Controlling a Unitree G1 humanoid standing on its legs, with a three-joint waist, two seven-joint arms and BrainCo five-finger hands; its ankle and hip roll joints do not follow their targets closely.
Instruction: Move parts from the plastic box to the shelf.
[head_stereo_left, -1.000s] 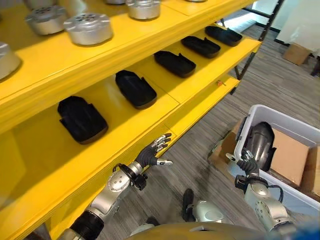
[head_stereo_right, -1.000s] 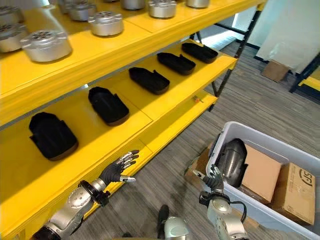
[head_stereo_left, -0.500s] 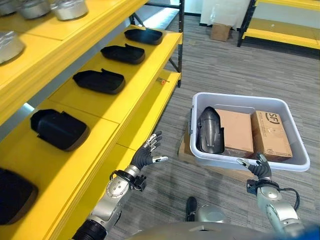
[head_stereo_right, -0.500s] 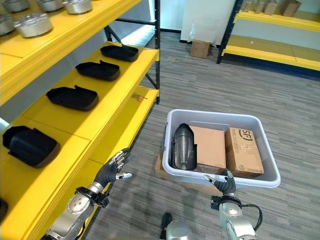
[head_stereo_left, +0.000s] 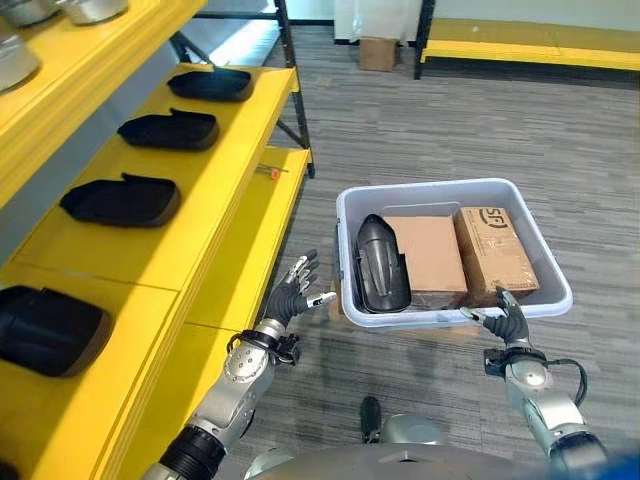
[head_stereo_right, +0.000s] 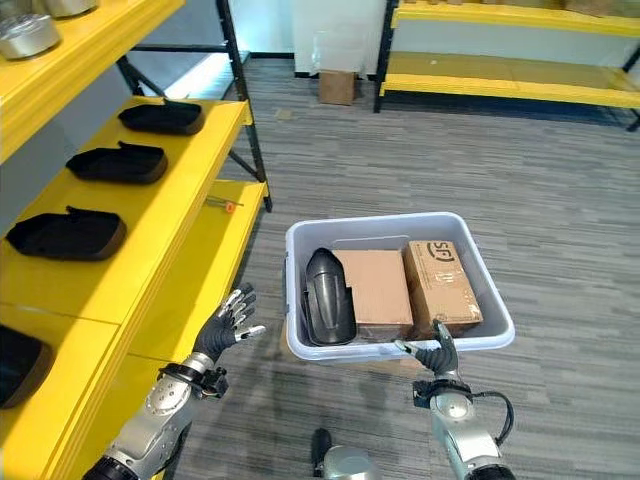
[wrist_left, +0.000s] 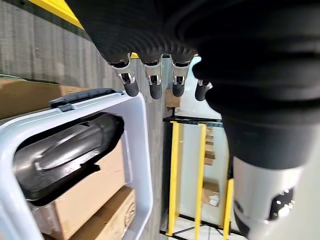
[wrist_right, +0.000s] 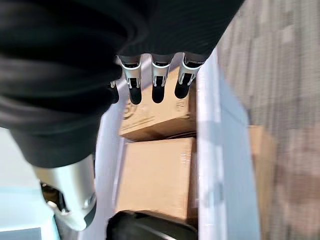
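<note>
Along the robot's left runs the yellow shelf, its middle level carrying a row of black parts; on a cardboard carton to its right sits the grey plastic box, holding two cardboard cartons and, against its left wall, one dark elongated part. Long axis of this part: near rim to far rim. Left hand, fingers spread and empty, hovers just outside the box's left wall, beside the part. Right hand, likewise spread and empty, sits at the near rim, farther from the part. Judgement: left hand is better placed to reach
</note>
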